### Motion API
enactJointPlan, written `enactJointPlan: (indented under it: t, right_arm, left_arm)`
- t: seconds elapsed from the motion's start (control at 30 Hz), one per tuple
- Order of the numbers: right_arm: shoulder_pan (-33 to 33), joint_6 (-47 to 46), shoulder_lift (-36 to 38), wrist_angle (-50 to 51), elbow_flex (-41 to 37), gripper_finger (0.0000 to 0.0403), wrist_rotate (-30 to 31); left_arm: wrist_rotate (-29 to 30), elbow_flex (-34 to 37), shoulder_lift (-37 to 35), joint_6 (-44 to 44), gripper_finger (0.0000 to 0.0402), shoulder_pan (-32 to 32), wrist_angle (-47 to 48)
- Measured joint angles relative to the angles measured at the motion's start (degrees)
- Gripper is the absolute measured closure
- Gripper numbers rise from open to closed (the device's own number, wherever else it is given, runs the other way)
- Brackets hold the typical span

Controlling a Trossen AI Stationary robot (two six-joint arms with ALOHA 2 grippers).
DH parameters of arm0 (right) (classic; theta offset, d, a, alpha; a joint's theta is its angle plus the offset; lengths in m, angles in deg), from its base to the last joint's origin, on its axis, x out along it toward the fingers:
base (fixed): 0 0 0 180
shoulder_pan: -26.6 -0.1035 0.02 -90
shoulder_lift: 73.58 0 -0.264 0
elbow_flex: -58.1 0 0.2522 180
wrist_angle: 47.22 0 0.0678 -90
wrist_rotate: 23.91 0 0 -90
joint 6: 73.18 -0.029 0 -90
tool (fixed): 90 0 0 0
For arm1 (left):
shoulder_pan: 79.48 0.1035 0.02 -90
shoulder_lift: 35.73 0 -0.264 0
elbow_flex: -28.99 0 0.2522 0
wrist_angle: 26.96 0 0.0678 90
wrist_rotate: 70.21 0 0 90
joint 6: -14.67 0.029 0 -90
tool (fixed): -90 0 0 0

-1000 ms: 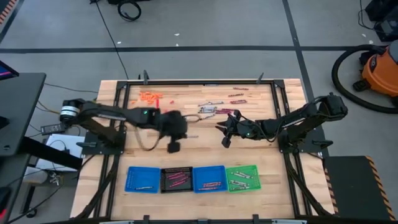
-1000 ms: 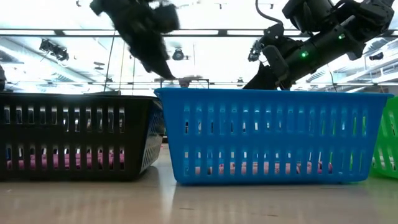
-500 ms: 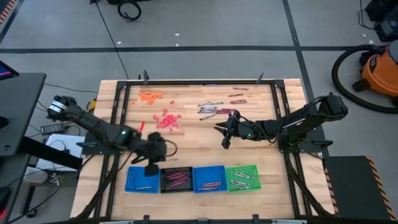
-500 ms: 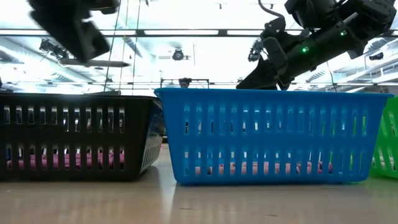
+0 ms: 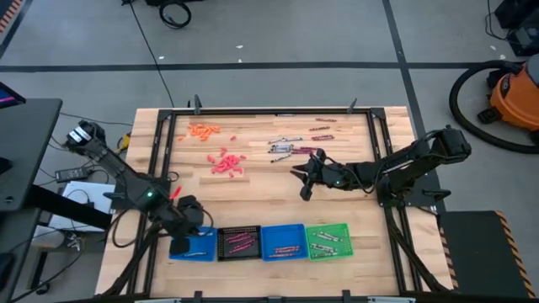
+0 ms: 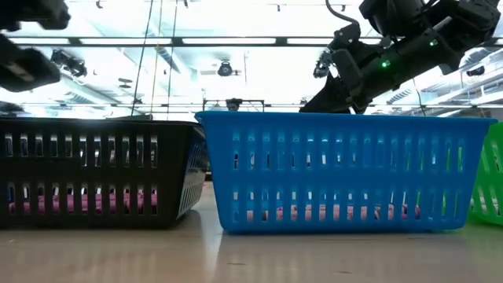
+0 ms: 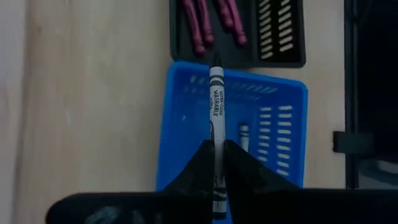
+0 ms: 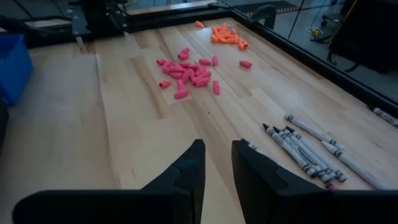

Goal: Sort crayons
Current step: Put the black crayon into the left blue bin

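From above, the left gripper (image 5: pixel 181 238) hangs over the leftmost blue tray (image 5: pixel 205 252) at the near edge of the table (image 5: pixel 253 189), while the right gripper (image 5: pixel 304 181) waits near the table's middle, just near of a cluster of grey crayons (image 5: pixel 285 148). Four trays sit in a row — blue, black tray (image 5: pixel 238 243), second blue tray (image 5: pixel 282 241), green tray (image 5: pixel 328 241) — the first with one crayon inside, the others with a few. Pink bits (image 5: pixel 226 162) and orange bits (image 5: pixel 202 130) lie at the far left of the table. In the low view the black tray (image 6: pixel 94 173) and a blue tray (image 6: pixel 346 169) fill the front, pink crayons showing through their slots; the right arm (image 6: pixel 393 55) hangs above the blue one. In the left wrist view the left gripper (image 7: pixel 216 155) has its jaws pinched narrow on a grey crayon (image 7: pixel 216 99), which points out over the blue tray (image 7: pixel 186 124), where another grey crayon (image 7: pixel 244 137) lies; maroon crayons (image 7: pixel 211 22) rest in the black tray (image 7: pixel 273 31) beyond. In the right wrist view the right gripper (image 8: pixel 217 158) shows a slim gap between its fingers with nothing held, above bare wood beside the grey crayons (image 8: pixel 305 149), the pink bits (image 8: pixel 189 73) farther off.
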Motion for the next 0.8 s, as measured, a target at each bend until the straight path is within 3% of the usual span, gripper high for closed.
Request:
enactJointPlan:
  t: [0.27, 0.57, 0.8]
  right_arm:
    - [0.4, 0.0, 0.0, 0.23, 0.0, 0.0317, 0.94]
    - [0.8, 0.07, 0.0, 0.61, 0.0, 0.0317, 1.06]
    - [1.21, 0.36, 0.0, 0.65, 0.0, 0.0317, 1.04]
  left_arm:
    - [-1.84, 4.05, -1.03, -4.6, 0.0383, -3.81, -2.51]
    - [-1.45, 12.69, -0.81, -9.57, 0.0383, -4.55, -16.2]
    - [-1.15, 13.86, -0.78, -13.01, 0.0371, -5.09, -16.64]
